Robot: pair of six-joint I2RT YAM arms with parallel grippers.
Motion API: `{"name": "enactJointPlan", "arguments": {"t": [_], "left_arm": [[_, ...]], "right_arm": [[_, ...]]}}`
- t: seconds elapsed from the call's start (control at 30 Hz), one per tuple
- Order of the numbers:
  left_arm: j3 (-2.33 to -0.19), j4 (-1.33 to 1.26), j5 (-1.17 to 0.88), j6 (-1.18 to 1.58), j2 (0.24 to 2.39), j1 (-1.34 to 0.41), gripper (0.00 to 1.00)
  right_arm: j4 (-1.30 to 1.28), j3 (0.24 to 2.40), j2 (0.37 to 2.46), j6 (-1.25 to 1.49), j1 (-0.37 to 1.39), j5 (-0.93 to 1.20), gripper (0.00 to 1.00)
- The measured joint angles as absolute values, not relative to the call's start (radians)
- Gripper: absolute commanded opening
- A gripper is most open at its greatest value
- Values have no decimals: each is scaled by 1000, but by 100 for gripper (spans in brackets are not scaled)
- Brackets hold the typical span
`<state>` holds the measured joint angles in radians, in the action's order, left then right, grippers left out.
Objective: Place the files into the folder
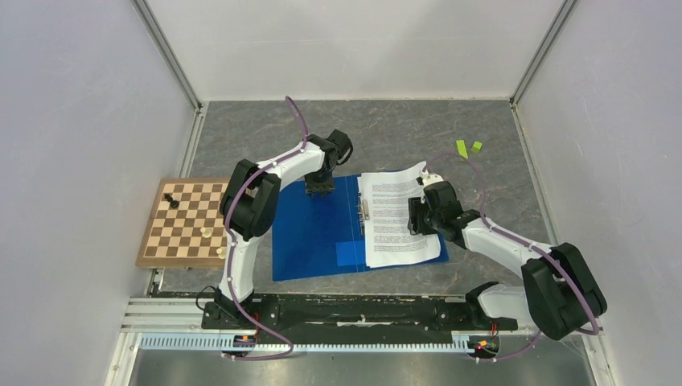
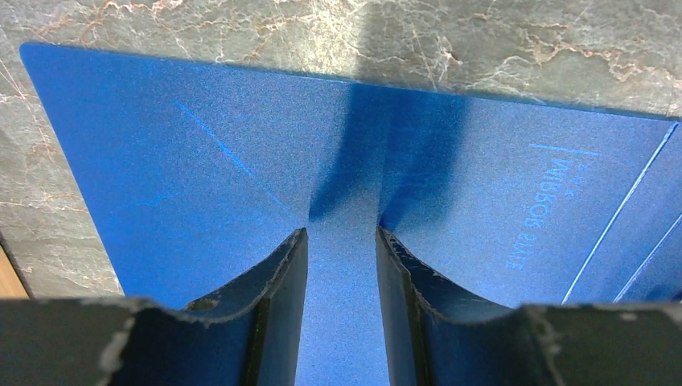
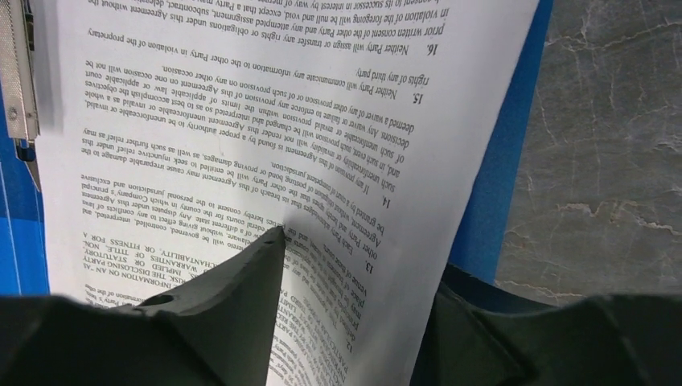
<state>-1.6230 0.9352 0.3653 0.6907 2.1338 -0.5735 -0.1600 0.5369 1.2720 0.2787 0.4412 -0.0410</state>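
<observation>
The blue folder (image 1: 314,233) lies open and flat on the table, with its metal clip (image 1: 364,205) along the spine. The files (image 1: 394,221), white printed sheets, lie on its right half, and their far corner sticks out past the folder. My left gripper (image 1: 319,187) is open, with its tips down on the far edge of the left cover (image 2: 201,161) and only blue plastic in the gap (image 2: 342,233). My right gripper (image 1: 418,215) is open at the sheets' right edge. One finger (image 3: 241,289) rests on the print. The raised paper edge (image 3: 281,121) partly hides the other finger.
A wooden chessboard (image 1: 189,221) with a few pieces lies to the left of the folder. Two small green blocks (image 1: 466,148) sit at the far right. White walls enclose the marbled table (image 3: 611,145). The clip also shows in the right wrist view (image 3: 16,72).
</observation>
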Motion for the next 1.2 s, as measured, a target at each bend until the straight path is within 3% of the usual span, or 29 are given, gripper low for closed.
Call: {"name": "enactJointPlan", "arguments": {"t": [0.27,0.5,0.9,1.2], "left_arm": [[-1628,934,364,686,2136,-574,44],[-1632,936,361,686,2139,-574,44],[-1671,946,353,666,2162,-574,43],[-1682,949,349,662,2168,-573,43]], "right_arm": [[-168,504,1227,279,434,-44,82],[-183,493,1174,278,420,-45,97],[-150,455,1164,300,307,-52,98],[20,469,1268,359,219,-17,98]]}}
